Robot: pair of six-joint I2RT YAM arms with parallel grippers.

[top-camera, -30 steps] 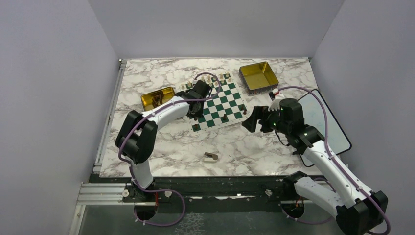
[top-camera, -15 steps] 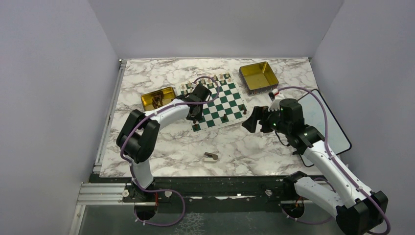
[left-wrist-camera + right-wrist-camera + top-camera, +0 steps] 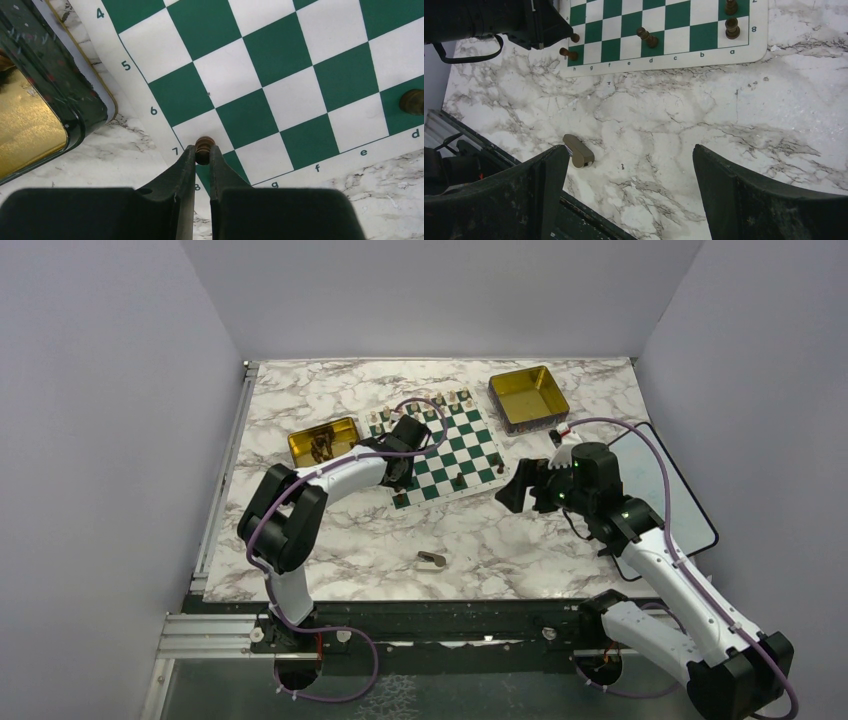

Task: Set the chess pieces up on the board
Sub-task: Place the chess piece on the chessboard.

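Our left claw (image 3: 202,152) pinched a dark pawn (image 3: 205,144) near the edge of the board (image 3: 280,65). We judged it best to lower it upright and centred on its square before releasing.

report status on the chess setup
Left gripper shut on dark piece at board edge. Right gripper open, off board. Gold tin close by.

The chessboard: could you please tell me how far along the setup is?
Done: pale pieces line the board's far edge, and a few dark pieces stand on its near rows. In hand: the left jaws are shut on another dark piece over the h-file corner. Remaining: most near-row squares are bare, dark shapes lie in the left gold tin, and the right jaws hang open.
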